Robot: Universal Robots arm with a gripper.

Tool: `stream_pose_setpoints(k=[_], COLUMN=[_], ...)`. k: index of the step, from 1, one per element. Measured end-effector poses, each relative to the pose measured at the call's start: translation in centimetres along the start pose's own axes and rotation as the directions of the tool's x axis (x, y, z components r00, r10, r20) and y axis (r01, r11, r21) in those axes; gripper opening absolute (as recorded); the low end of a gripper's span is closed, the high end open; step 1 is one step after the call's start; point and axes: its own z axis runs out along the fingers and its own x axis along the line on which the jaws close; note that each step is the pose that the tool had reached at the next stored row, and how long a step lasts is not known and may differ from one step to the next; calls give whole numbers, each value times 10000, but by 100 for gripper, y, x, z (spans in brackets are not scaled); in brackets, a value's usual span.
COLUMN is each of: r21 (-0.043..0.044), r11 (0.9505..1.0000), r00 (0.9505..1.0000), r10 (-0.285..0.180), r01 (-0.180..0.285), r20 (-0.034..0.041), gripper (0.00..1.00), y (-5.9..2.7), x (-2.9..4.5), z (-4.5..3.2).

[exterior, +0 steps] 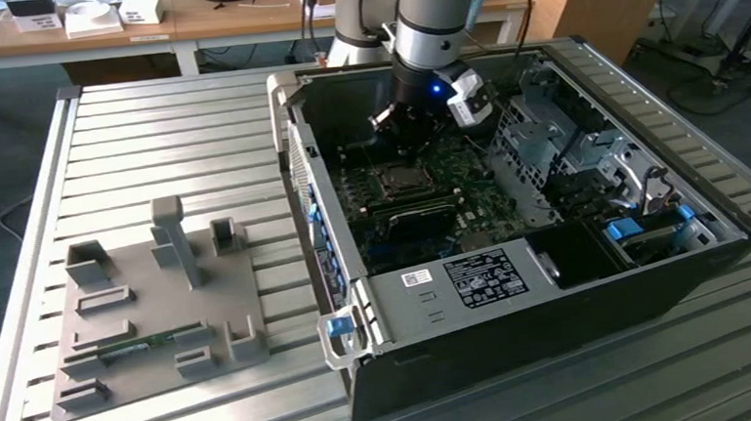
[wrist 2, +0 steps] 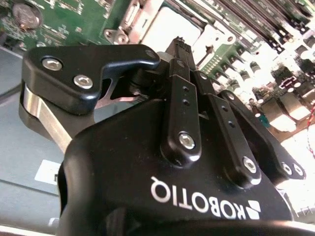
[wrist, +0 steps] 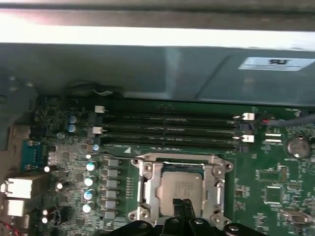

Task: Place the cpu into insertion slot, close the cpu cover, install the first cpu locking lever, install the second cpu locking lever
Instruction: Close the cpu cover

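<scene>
I am watching the gripper (wrist: 184,206) in the first wrist view. Its two fingers are pressing together into one thin black tip, and I am not seeing anything held between them. The tip is hanging over one edge of the cpu cover (wrist: 147,194), right where the window begins. I cannot tell if it is touching the metal.

The cpu (wrist: 183,189) is lying flat in its slot on the green motherboard (wrist: 266,187) and is showing through the window of the cpu cover. The cpu cover is looking folded down around it. The long memory slots (wrist: 167,130) are lying just beside the edge of the cpu cover across from the tip. I cannot make out the locking levers well enough to say if they are hooked.

Here is what I am worrying about. The tip is so thin that a small push sideways could be sliding it off the cpu cover and onto the bare cpu, scratching it or pressing it crooked into its slot. If nothing is hooking the cpu cover down, it could be popping back up. The little round silver parts (wrist: 91,179) are standing near the cpu cover, so a slip that way could be knocking them. In the exterior view the arm is reaching deep inside the computer case (exterior: 527,328), so a wide swing could be bumping its wall.
</scene>
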Motion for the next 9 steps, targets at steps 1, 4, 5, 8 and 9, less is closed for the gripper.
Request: stream_pose_setpoints(k=[1,4,5,8,9], r21=[1,5,5,6,7], r11=[10000,10000,10000,10000,10000], r00=[10000,10000,10000,9999,9999], r10=[1,-3,-4,-6,-7], r01=[-1,3,4,6,7], r20=[14,62,80,142,162], gripper=[11,11,11,11,11], y=[1,2,3,6,6], x=[22,72,88,151,172], z=[1,4,5,6,6])
